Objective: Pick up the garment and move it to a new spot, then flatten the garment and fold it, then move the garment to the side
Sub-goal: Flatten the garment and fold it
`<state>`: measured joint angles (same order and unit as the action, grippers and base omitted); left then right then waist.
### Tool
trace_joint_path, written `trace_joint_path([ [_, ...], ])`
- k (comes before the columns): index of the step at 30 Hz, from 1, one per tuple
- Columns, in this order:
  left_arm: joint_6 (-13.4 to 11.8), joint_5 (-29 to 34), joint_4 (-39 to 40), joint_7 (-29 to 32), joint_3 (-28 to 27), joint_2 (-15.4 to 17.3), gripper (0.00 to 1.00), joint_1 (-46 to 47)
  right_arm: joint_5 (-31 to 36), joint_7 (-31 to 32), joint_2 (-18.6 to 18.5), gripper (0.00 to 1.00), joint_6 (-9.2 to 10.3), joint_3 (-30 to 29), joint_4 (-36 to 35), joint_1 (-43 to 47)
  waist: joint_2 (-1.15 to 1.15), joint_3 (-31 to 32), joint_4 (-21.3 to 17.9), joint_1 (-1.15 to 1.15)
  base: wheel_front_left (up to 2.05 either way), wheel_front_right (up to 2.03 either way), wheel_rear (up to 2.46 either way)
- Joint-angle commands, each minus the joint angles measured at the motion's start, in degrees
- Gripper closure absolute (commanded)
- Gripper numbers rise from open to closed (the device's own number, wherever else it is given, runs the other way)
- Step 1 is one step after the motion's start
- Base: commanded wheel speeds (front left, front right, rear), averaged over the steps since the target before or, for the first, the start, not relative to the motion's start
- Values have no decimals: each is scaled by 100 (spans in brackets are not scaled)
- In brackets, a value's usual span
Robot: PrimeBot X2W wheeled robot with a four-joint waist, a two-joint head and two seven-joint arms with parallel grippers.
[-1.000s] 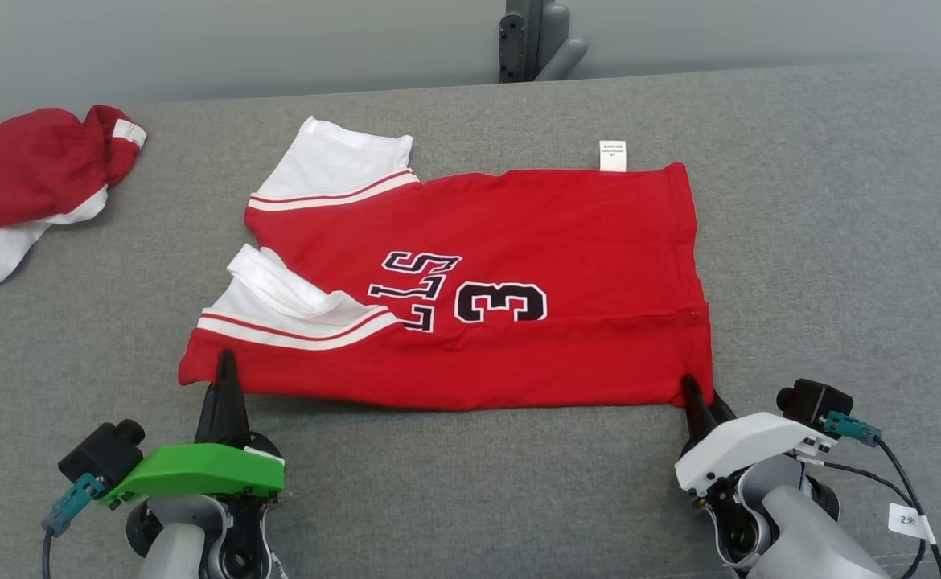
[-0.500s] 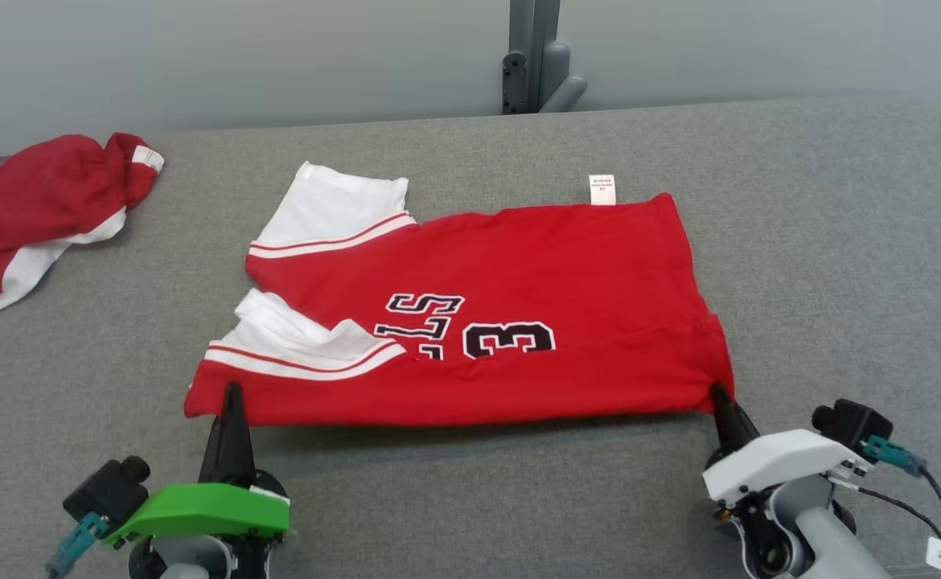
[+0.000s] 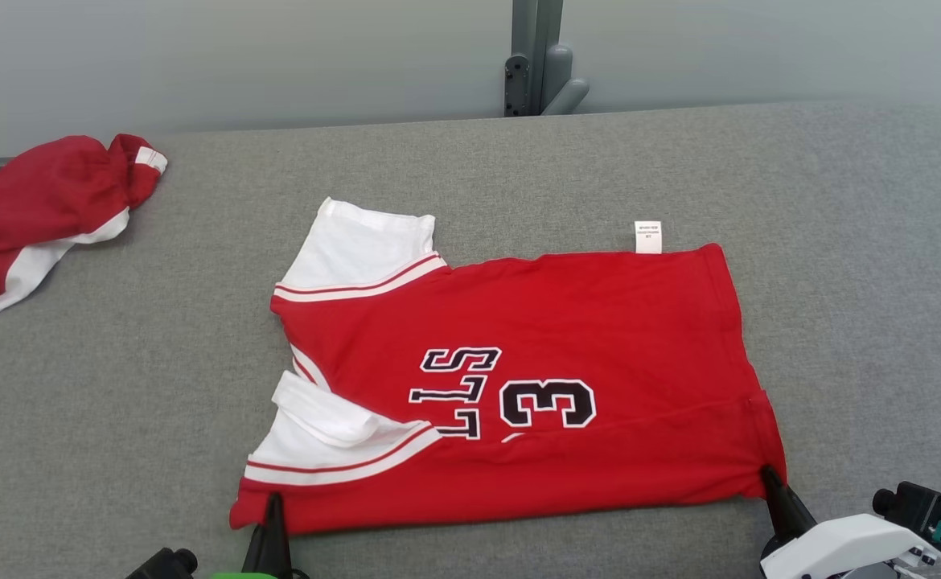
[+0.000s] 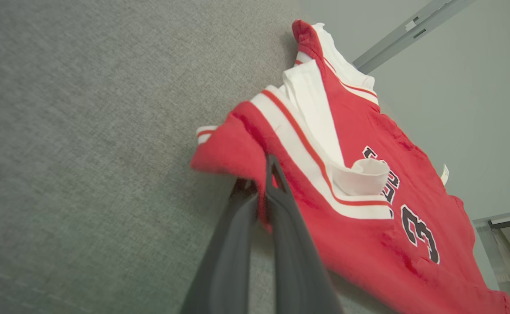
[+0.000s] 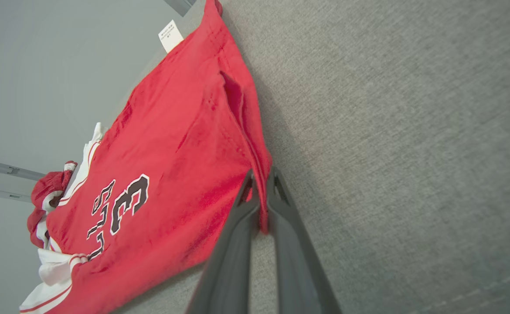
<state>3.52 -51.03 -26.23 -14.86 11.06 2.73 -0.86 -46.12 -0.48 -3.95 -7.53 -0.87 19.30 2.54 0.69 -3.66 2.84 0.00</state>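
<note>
The garment (image 3: 535, 322) is a red jersey with white sleeves and a black "3", lying flat on the grey table (image 3: 840, 241), sleeves to the left. My left gripper (image 3: 275, 503) is shut on its near left corner, below the striped sleeve. In the left wrist view, the left gripper (image 4: 269, 163) pinches the red edge of the garment (image 4: 359, 235). My right gripper (image 3: 766, 474) is shut on the near right hem corner. The right wrist view shows the right gripper (image 5: 261, 174) clamping a thin fold of the garment (image 5: 172, 144), slightly lifted.
Another red and white garment (image 3: 36, 201) lies bunched at the table's far left. A grey post (image 3: 535, 56) stands behind the far edge. A white label (image 3: 647, 237) sticks out from the jersey's far edge. Bare table lies to the right and far side.
The right gripper closed on the hem corner. Both grippers then dragged the jersey toward me and a little to the right. The head camera tilted up early on.
</note>
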Motion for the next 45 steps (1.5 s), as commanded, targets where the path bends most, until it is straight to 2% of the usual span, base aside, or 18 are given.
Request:
trace_joint_path([
  [1,-50,-41,-55,-4,31,31,100,-51,91,35,12,100,9,-63,-52,69,-69,-11,4,0,0,0,0],
  [6,-142,-105,-293,22,128,32,100,79,315,140,93,100,9,-194,-163,116,-69,-33,32,0,0,0,0],
  [7,-156,-138,-336,23,126,32,100,91,357,152,98,93,9,-219,-171,130,-69,-35,36,0,0,0,0],
  [8,-168,-122,-373,25,127,32,89,101,389,162,101,85,9,-246,-188,147,-69,-37,38,0,0,0,0],
  [9,-176,-96,-393,23,128,42,59,109,386,166,100,73,9,-268,-200,165,-69,-37,39,0,0,0,0],
  [10,-183,-95,-409,20,115,54,17,106,391,150,99,60,9,-296,-203,183,-69,-37,36,0,0,0,0],
  [11,-198,-99,-413,17,92,73,0,97,422,124,98,23,10,-321,-208,195,-69,-37,33,0,0,0,0],
  [12,-208,-103,-401,13,63,102,0,86,429,105,97,0,10,-340,-218,204,-69,-35,28,0,0,0,0],
  [20,-357,205,49,-26,-168,491,0,217,604,51,103,0,6,-535,-476,305,-69,-25,-34,0,0,0,0],
  [28,-348,811,418,492,209,1060,0,1388,1058,149,104,0,6,-812,-1129,128,-69,-114,-152,0,0,0,0],
  [35,-206,1275,-347,1200,686,1263,0,3015,1556,297,104,0,6,-462,-1609,-389,-69,-621,-457,0,0,0,0],
  [42,-157,1711,-1710,1625,1088,1163,0,4597,1853,363,81,0,6,58,-1898,-1039,-69,-1408,-772,0,0,0,0],
  [45,-194,1783,-2219,1740,1148,1130,0,5051,1754,335,1,0,5,432,-2061,-1238,-69,-1658,-875,0,0,0,0],
])
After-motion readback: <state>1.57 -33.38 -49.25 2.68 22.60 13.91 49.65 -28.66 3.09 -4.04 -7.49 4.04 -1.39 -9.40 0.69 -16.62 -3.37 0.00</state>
